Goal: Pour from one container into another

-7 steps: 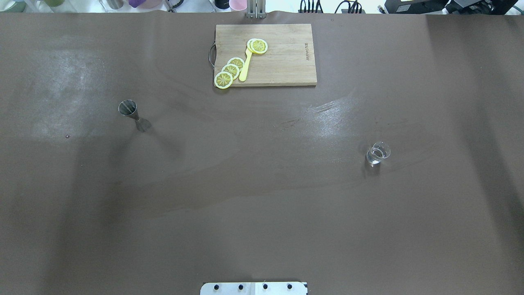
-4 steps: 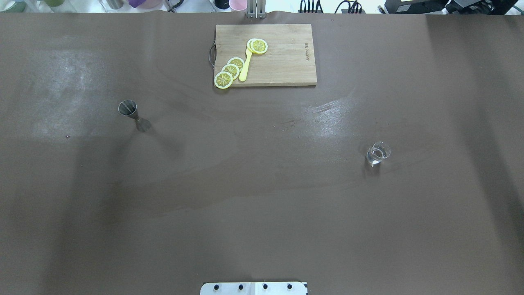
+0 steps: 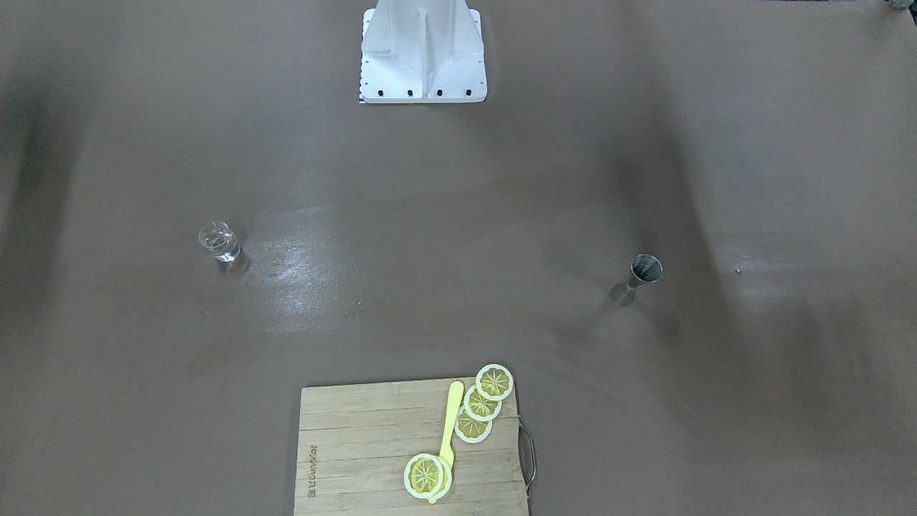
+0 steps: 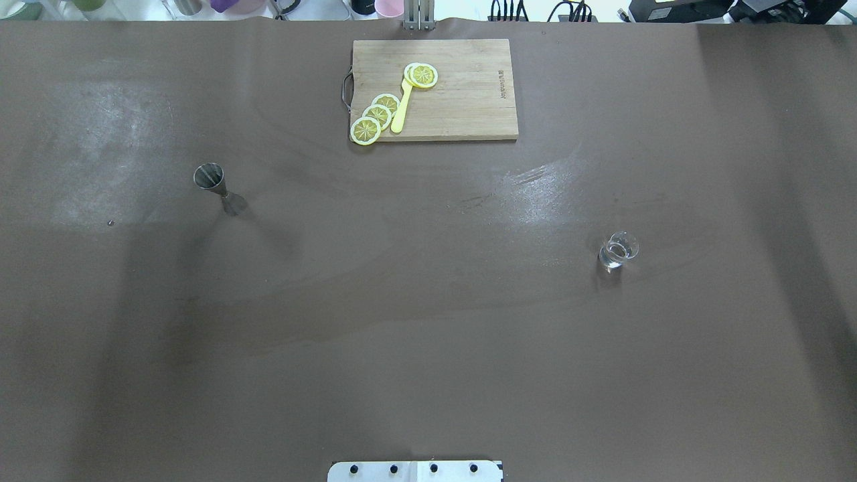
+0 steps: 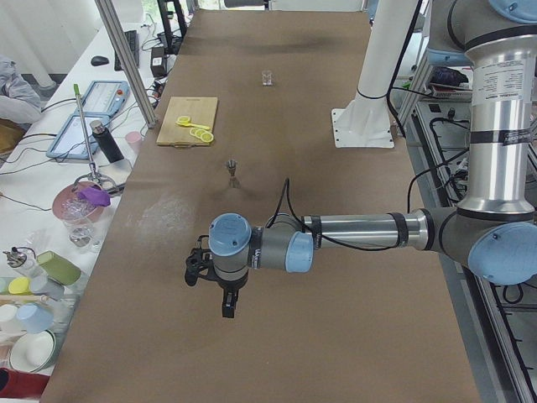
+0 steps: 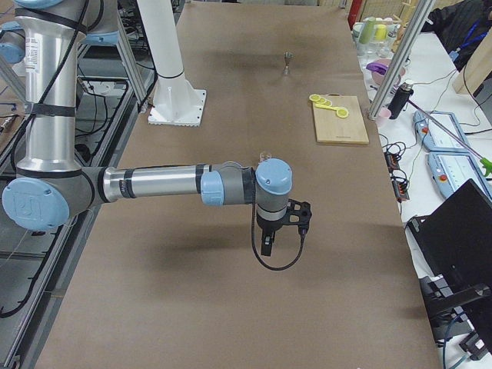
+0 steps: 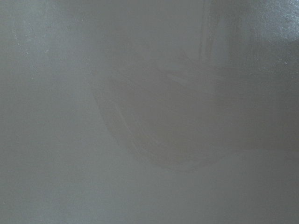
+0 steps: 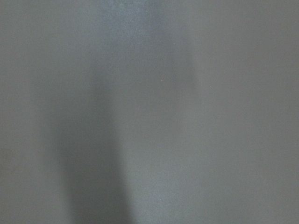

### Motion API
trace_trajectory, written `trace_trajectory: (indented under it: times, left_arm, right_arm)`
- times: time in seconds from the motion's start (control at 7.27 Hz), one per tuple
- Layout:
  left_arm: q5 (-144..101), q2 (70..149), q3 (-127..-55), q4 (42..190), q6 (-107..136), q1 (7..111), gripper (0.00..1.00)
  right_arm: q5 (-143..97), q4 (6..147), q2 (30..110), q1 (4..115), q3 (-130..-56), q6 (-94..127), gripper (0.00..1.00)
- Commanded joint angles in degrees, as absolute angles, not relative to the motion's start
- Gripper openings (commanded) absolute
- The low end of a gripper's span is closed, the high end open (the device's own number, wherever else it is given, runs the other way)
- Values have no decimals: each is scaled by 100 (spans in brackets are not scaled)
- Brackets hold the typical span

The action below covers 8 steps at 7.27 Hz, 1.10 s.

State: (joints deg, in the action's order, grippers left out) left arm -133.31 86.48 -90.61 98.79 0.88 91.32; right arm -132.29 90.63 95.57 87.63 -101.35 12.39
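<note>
Toward 3 o'clock of the table's (image 4: 428, 335) middle in the overhead view, the glass tumbler (image 4: 618, 250) stands upright, well apart from the steel jigger (image 4: 215, 184), which is also upright between 9 and 10 o'clock. Neither gripper shows from above. From the right-end camera the right gripper (image 6: 266, 247) hangs fingers-down with the tumbler at its 12 o'clock, clear of the fingers. From the left-end camera the left gripper (image 5: 227, 309) has the jigger at its 12 o'clock. Whether either pair of fingers is apart or together I cannot tell. The right arm looks nearer the tumbler, so it should probably come in sideways across the glass's vertical axis
</note>
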Motion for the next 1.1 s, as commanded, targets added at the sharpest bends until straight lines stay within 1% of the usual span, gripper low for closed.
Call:
trace_trajectory:
  times: [0.0,0.69,0.96]
  left_arm:
    - [-13333,8648,-9070,9879,79,9132,99]
    - [-13333,8648,-9079,9879,88,9132,99]
    - [-13324,8648,-9079,9879,88,9123,99]
  right_arm:
    - [-13236,9062,9554,8763,-10134,1239,100]
    - [-13227,9062,9536,8754,-10125,1178,100]
    - [-13201,9027,9527,8579,-10177,1169,100]
